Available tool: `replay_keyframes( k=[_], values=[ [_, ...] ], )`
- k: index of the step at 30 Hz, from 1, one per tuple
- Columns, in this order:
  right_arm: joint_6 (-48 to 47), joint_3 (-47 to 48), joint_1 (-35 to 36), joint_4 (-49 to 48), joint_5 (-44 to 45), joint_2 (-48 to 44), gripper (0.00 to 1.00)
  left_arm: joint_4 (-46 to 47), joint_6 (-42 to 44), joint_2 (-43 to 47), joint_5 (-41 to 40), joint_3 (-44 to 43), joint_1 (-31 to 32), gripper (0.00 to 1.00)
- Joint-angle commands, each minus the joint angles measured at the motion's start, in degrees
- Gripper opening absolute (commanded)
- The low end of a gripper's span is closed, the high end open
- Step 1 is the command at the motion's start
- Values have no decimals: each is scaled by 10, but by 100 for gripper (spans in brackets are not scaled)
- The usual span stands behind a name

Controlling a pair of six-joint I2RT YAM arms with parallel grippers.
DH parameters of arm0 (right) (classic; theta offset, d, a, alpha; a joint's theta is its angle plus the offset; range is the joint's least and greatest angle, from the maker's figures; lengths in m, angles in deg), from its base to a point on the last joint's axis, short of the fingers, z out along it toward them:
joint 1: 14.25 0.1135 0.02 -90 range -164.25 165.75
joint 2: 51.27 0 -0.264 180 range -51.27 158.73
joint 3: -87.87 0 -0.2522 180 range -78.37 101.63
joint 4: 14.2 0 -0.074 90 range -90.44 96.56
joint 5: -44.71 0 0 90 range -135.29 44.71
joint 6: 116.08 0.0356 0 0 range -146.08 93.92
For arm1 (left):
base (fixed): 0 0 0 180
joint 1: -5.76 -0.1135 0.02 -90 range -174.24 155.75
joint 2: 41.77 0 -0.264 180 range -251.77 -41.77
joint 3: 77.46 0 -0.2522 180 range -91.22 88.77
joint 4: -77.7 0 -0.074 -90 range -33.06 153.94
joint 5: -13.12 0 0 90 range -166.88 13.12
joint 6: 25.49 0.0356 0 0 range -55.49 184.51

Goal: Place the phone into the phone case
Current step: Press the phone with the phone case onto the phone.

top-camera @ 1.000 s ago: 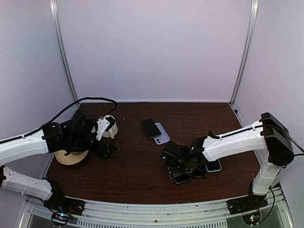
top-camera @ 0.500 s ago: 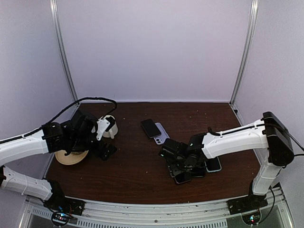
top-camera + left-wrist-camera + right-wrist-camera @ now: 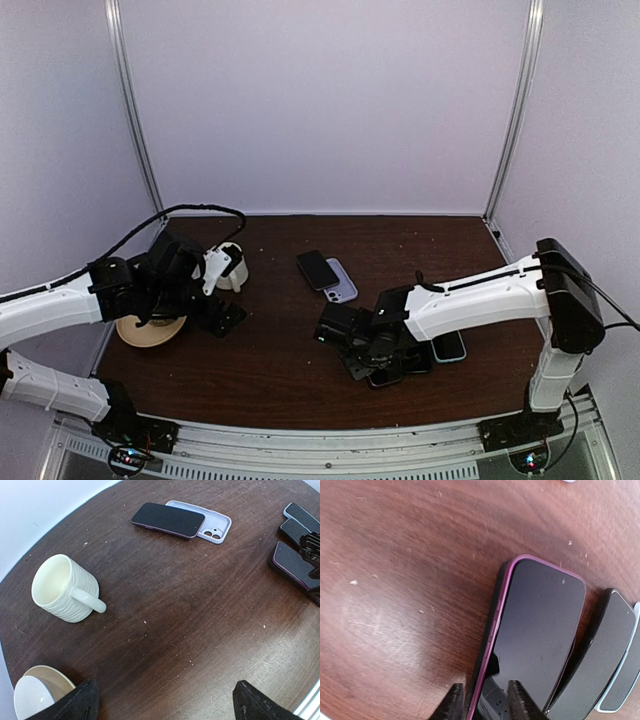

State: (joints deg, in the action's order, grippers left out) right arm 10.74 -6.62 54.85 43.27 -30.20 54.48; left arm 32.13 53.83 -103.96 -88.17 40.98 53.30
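Two arms low over the table, the right one at the phone pile

Top view — the left gripper [image 3: 222, 314] hangs just above the brown table [image 3: 280, 385] at the left. A cream mug [image 3: 232, 267] stands on its far side and a pale round object [image 3: 150, 330] lies to its left. Toward the far middle of the table, the far phone [image 3: 316, 269] lies screen-up, partly overlapping the lilac phone case [image 3: 343, 286]. The case's camera cut-out end sticks out on the near right. The right gripper [image 3: 352, 345] is down at the left end of a pile of phones [image 3: 405, 362], near and right of the case and apart from it.

Left wrist view — the left gripper's jaws are spread wide with only bare wood between them, so it holds nothing. The mug stands upright, handle toward the camera.

Right wrist view — the right gripper's jaws are drawn fairly close. One finger [image 3: 455, 700] sits outside the long edge of a purple-rimmed phone [image 3: 540, 625] and the other is over its dark screen. Whether they actually pinch it I cannot tell. That phone lies screen-up with a black phone [image 3: 600, 650] tucked against its other long side.
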Motion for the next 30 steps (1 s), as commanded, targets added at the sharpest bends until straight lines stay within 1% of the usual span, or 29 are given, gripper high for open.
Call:
replay_keyframes(
  k=[1, 8, 11, 14, 17, 23, 25, 27, 28, 30],
  values=[
    [15, 3, -1, 17, -4, 17, 29, 8, 3, 3, 8, -3, -4, 98],
    [46, -14, -3, 24, -6, 29, 9, 7, 4, 3, 5, -2, -4, 97],
    [67, -30, -4, 25, -13, 32, 7, 8, 5, 4, 4, -3, -5, 98],
    [87, -56, -7, 28, -15, 32, 2, 8, 5, 3, 3, -2, -5, 98],
    [96, -75, -8, 22, -21, 27, 0, 8, 4, 3, 2, -2, -5, 97],
    [86, -75, -16, 16, -44, 25, 0, 11, 9, 0, -9, -1, -9, 98],
    [70, -55, -22, 31, -37, 10, 6, 12, 8, -4, -4, -3, -14, 97],
    [52, -24, -25, 57, -20, -10, 17, 10, 7, -6, 1, -6, -16, 97],
    [44, -12, -27, 67, -13, -19, 26, 11, 7, -5, 1, -6, -16, 97],
    [33, 2, -33, 73, -10, -38, 52, 16, 10, -4, -5, -2, -17, 98]
  ],
)
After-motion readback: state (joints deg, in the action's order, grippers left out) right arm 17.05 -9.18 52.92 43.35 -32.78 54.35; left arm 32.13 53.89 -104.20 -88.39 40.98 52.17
